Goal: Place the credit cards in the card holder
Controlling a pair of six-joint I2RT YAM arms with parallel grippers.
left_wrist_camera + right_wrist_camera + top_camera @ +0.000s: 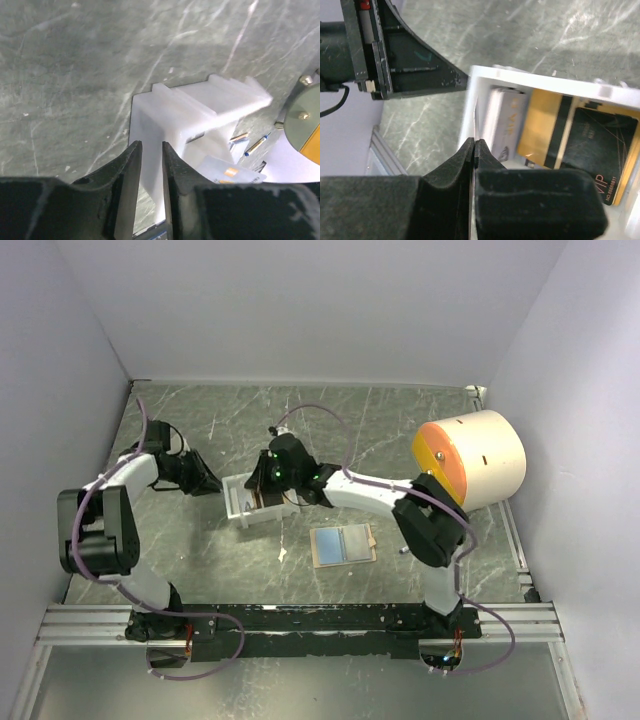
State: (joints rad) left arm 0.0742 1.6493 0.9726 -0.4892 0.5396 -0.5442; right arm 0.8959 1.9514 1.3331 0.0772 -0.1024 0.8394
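The tan card holder lies open on the table in front of the tray, with bluish pockets showing. The white tray holds several credit cards: a grey card, a yellow card and a black card. My right gripper is over the tray, shut on a thin card seen edge-on; it also shows in the top view. My left gripper is slightly open around the tray's wall, at the tray's left end.
A large cream cylinder with an orange face stands at the right, above the right arm. A thin pen lies on the table beyond the tray, and a white card with orange marks is at my right gripper. Grey walls close the table on three sides.
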